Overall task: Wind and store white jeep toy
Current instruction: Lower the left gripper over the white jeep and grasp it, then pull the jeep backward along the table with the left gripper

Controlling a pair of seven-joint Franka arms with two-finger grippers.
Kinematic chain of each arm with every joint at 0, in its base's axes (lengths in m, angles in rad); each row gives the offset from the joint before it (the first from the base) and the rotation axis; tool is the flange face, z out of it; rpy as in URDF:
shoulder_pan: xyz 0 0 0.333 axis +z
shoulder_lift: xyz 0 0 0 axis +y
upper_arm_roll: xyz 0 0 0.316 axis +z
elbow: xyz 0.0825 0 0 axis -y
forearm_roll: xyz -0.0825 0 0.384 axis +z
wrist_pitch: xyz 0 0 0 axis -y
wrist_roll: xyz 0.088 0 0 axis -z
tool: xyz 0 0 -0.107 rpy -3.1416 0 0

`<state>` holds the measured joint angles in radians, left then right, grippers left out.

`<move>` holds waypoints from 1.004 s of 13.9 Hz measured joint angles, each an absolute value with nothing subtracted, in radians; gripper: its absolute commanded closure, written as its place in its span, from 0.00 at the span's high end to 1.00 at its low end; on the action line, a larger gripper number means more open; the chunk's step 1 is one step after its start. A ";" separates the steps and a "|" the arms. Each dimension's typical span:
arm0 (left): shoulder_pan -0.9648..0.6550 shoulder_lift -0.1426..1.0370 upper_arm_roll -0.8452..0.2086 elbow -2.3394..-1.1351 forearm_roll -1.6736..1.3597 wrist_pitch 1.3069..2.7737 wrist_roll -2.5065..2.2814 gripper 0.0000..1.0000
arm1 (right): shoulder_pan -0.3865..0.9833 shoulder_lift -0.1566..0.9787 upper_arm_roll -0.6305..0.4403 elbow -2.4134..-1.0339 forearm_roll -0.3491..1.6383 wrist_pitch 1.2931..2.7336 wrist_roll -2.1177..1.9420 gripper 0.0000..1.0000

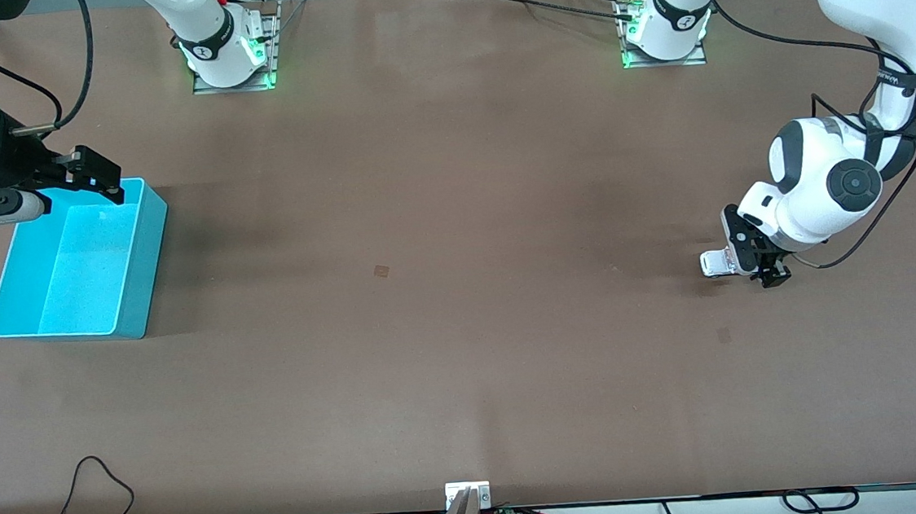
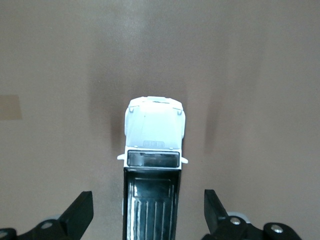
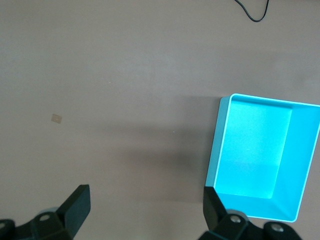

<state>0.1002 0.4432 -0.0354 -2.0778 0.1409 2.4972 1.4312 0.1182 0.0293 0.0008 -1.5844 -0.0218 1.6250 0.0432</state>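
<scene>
Sitting on the bench (image 1: 464,330) at the left arm's end, the white jeep toy (image 2: 152,165) looks light and rigid; left claw (image 2: 149,215) straddles its black bed unclenched; right claw (image 3: 145,210) waits released above the bin (image 3: 260,155)

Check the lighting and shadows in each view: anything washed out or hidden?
Front view: the turquoise bin glows brightly inside, and the white jeep toy is partly hidden by the left gripper. Left wrist view: soft shadows flank the jeep. Right wrist view: uneven light, with the right gripper open beside the bin.
</scene>
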 measured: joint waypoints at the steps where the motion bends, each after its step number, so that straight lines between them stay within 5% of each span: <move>1: 0.102 0.450 -0.035 -2.078 0.141 2.505 1.436 0.57 | 0.118 0.029 0.001 -1.584 -0.022 1.625 0.043 1.00; 3: 0.105 0.460 -0.035 -2.079 0.141 2.513 1.448 0.31 | 0.118 0.029 0.001 -1.584 -0.022 1.625 0.043 1.00; 5: 0.105 0.465 -0.036 -2.079 0.141 2.515 1.465 0.21 | 0.118 0.029 0.001 -1.584 -0.022 1.625 0.043 1.00; 14: 0.115 0.465 -0.038 -2.077 0.141 2.515 1.515 0.21 | 0.118 0.029 0.001 -1.584 -0.022 1.625 0.043 1.00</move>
